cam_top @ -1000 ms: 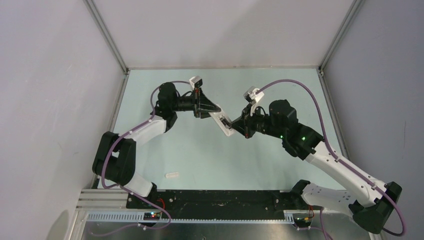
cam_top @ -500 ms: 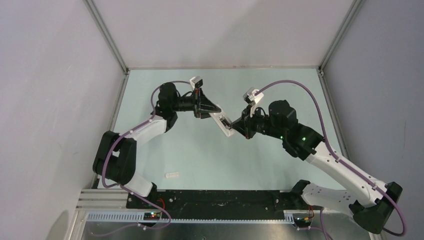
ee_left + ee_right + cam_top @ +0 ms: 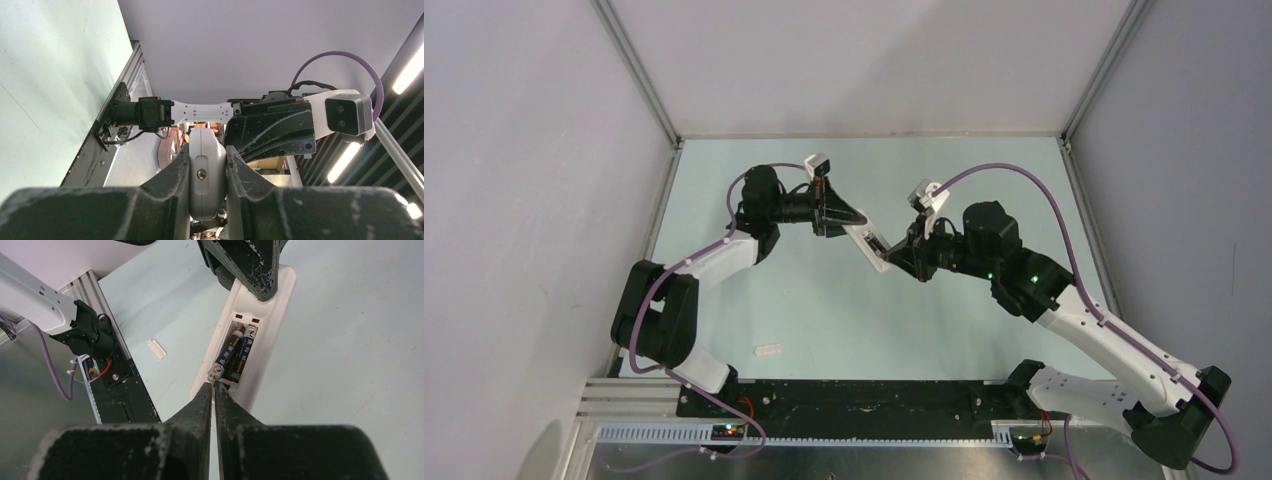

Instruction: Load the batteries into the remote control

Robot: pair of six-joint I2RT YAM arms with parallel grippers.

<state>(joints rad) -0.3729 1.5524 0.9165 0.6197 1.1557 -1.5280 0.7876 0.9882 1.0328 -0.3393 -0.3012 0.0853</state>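
Top: I see left gripper (image 3: pixel 856 226) and right gripper (image 3: pixel 896 254) meeting at remote control (image 3: pixel 871 247) above mid table (image 3: pixel 824 320). Left wrist: jaws pinching remote control's sides. Right wrist: jaws nearly pressed together, empty, tips just at near end of batteries (image 3: pixel 228 351) in the recess

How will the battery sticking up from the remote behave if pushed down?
The raised battery looks rigid and smooth, so the right gripper could slip off its rounded end. Flanked by the second battery, it probably won't roll away. The remote control, clamped at one end by the left gripper, might tilt.
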